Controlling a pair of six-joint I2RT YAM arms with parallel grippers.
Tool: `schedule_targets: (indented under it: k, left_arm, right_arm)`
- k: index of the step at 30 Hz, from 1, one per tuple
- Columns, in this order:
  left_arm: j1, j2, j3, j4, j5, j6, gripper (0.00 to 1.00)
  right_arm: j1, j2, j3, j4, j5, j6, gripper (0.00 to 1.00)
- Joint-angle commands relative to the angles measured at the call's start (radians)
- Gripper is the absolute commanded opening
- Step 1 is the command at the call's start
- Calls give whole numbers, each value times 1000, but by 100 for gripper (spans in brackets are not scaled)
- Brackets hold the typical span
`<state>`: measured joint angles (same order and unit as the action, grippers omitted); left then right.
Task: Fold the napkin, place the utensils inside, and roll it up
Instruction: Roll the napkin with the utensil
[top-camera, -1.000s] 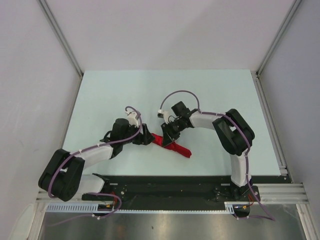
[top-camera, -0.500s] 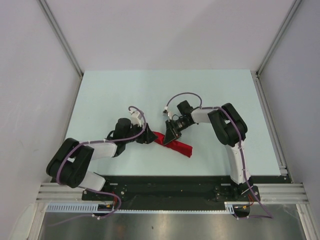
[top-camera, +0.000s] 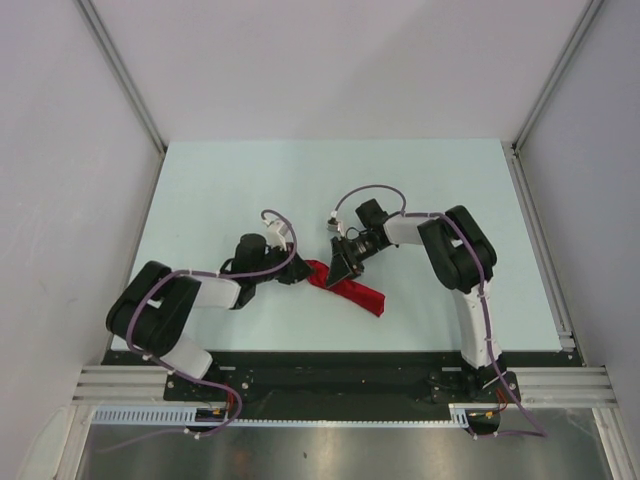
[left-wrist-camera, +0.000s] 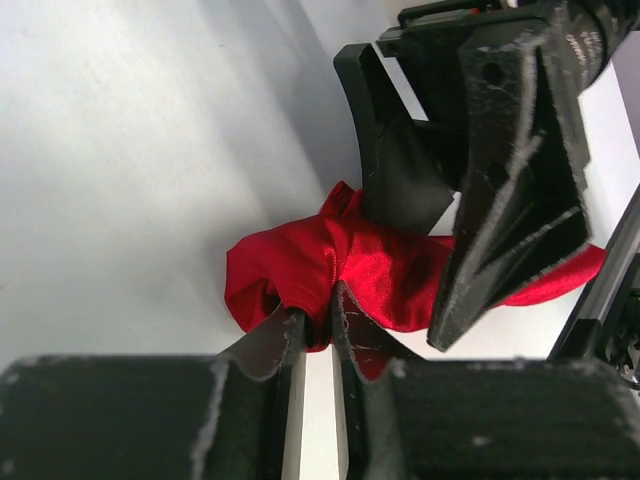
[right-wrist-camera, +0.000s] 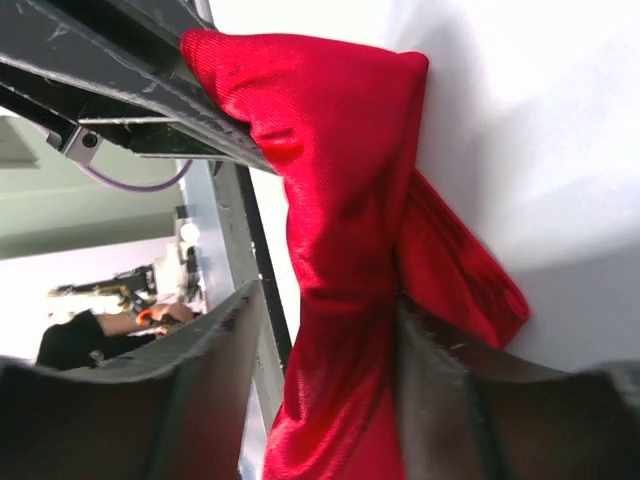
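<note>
A bunched fold of the red napkin (left-wrist-camera: 385, 275) is pinched between the nearly closed fingertips of the left pincer (left-wrist-camera: 318, 320), seen at the bottom edge. The cloth is heaped just beyond those tips and spread out to their right. Above and to the right, the right pincer (left-wrist-camera: 435, 275) is pointed down onto the napkin. The pale counter (left-wrist-camera: 120, 150) is seen beyond, to the left.

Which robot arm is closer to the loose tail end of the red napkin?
Right. The right end effector straddles the napkin partway along, next to the tail. The left end effector pinches the opposite end, farther away.
</note>
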<state>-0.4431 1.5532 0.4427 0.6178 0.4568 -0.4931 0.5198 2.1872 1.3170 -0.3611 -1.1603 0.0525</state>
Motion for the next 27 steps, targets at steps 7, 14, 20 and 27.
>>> schedule_targets:
  k: [7,14,20,27]
  left_arm:
    - [-8,74,109,-105,-9,-7,15]
    - [-8,107,146,-138,-10,-35,15]
    - [-8,119,165,-138,2,-62,33]
    - [-5,70,176,-162,-27,-61,72]
  right_arm:
    - [-20,-230,-38,22,322,12,69]
    - [-26,-438,-191,157,572,41,71]
    - [15,-604,-327,223,738,37,73]
    - [45,-698,-395,234,843,58,73]
